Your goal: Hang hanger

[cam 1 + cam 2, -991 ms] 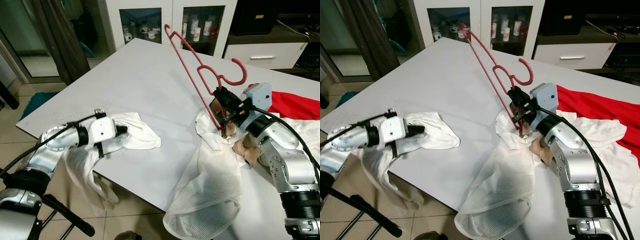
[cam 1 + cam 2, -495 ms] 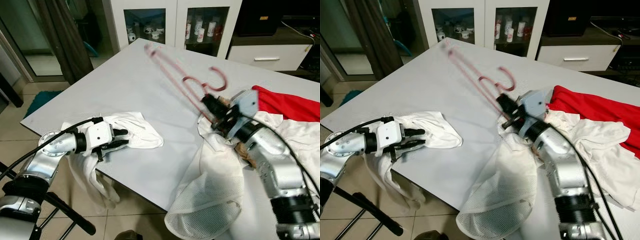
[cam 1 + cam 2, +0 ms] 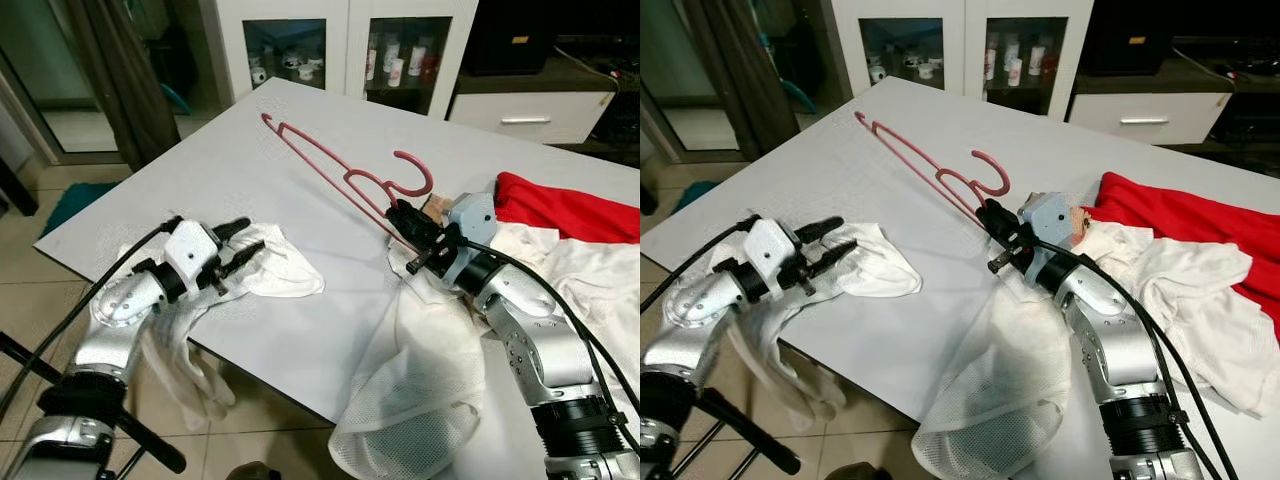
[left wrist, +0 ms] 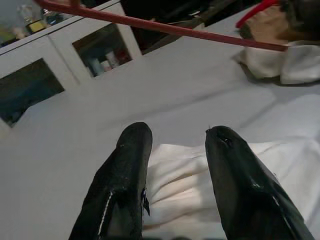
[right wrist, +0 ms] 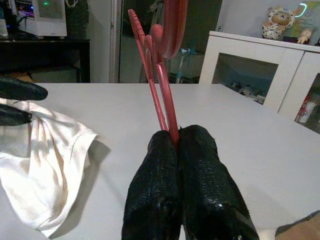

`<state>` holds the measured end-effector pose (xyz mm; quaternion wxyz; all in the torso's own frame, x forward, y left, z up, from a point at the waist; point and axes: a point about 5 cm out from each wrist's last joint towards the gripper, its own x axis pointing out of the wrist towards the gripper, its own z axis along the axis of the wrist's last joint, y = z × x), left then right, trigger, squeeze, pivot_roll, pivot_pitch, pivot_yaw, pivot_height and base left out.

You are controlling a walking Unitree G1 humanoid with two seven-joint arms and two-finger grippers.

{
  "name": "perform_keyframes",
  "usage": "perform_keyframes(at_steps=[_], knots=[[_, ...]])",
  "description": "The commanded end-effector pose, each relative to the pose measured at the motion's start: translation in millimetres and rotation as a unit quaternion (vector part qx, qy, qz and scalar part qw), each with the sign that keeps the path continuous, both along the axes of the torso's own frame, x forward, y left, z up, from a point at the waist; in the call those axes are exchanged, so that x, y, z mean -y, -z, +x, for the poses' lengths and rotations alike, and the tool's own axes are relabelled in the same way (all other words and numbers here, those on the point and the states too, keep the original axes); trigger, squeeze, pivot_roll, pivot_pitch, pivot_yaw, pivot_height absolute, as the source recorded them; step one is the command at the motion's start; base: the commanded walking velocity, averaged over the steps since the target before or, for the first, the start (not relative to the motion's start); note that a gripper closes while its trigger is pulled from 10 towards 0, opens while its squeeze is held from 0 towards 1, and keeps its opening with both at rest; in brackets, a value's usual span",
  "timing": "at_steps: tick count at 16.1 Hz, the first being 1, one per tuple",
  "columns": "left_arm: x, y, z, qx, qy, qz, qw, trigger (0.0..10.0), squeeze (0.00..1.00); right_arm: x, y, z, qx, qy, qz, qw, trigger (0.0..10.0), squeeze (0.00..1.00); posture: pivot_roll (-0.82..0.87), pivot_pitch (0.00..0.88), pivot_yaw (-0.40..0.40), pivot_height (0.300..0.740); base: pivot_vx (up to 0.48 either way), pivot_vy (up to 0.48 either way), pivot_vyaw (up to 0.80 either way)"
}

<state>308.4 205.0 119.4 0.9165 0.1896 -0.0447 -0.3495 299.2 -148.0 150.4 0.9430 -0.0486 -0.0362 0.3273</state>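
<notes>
The right gripper [image 3: 404, 222] pinches the red hanger [image 3: 345, 182] between clenched fingers (left gripper [image 3: 240, 238] spread over white cloth [image 3: 283, 268]).

Soft, even indoor light falls on the pale worktop [image 3: 300, 150], casting faint shadows under the white cloth [image 3: 285, 270]. Head views are sharp; the left wrist view is dim, its background softer.

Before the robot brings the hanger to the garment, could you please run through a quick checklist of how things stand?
1. Right gripper shut on the red hanger: ok.
2. Hanger lifted off the table: ok.
3. Left gripper holding the white garment: not ok; it is open over the cloth.
4. Garment neck opened for the hanger: not ok, it lies crumpled.
5. Garment fully on the table: not ok, part hangs over the edge.
</notes>
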Motion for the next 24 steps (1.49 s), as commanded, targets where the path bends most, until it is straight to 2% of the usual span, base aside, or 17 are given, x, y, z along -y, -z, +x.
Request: perform_keyframes(at_steps=[1,15,16,18,19,20,21,22,23,24], knots=[[-5.4,-5.3,0.4,0.008,-0.012,-0.005,1.0,10.0,0.0,-2.5,-1.5,1.9,-0.001,-0.004,-0.003,1.0,10.0,0.0,-0.01,0.0,0.029,0.74,0.0,0.0,0.0],[-5.4,-5.3,0.4,0.008,-0.012,-0.005,1.0,10.0,0.0,-2.5,-1.5,1.9,-0.001,-0.004,-0.003,1.0,10.0,0.0,-0.01,0.0,0.029,0.74,0.0,0.0,0.0],[-1.5,1.5,-11.9,0.005,-0.031,-0.028,0.999,10.0,0.0,-1.4,-2.0,6.3,0.0,0.003,-0.004,1.0,10.0,0.0,0.02,0.0,-0.01,0.74,0.0,0.0,0.0],[3.7,8.9,-28.4,0.001,-0.017,-0.001,1.0,10.0,0.0,-0.8,-1.6,10.3,0.0,0.01,-0.006,1.0,10.0,0.0,0.02,0.0,-0.007,0.74,0.0,0.0,0.0],[2.9,7.6,-28.4,0.003,-0.013,0.005,1.0,10.0,0.0,-0.6,-1.4,10.2,0.0,0.011,-0.006,1.0,10.0,0.0,0.02,0.0,-0.007,0.74,0.0,0.0,0.0],[0.4,5.7,-28.4,0.004,-0.005,0.02,1.0,10.0,0.72,-0.8,-1.1,10.5,-0.001,0.012,-0.006,1.0,10.0,0.0,0.02,0.0,-0.003,0.74,0.0,0.0,0.0],[-1.7,5.2,-29.0,0.004,0.003,0.039,0.999,10.0,0.96,-1.1,-0.9,10.6,-0.001,0.012,-0.005,1.0,10.0,0.0,0.02,0.0,-0.003,0.74,0.0,0.0,0.0],[-4.6,6.3,-32.0,0.003,0.012,0.085,0.996,10.0,0.99,-1.6,-0.7,11.3,-0.001,0.012,-0.004,1.0,10.0,0.0,0.03,0.0,-0.005,0.74,0.0,0.0,0.0],[-9.9,7.8,-34.3,0.0,0.023,0.138,0.99,10.0,0.94,-2.5,-0.6,11.7,-0.001,0.01,-0.004,1.0,10.0,0.0,0.03,0.0,-0.008,0.74,0.0,0.0,0.0],[-14.7,7.3,-35.4,-0.006,0.032,0.162,0.986,10.0,0.92,-3.1,-0.6,11.9,0.0,0.008,-0.005,1.0,10.0,0.0,0.03,0.0,-0.008,0.74,0.0,0.0,0.0]])
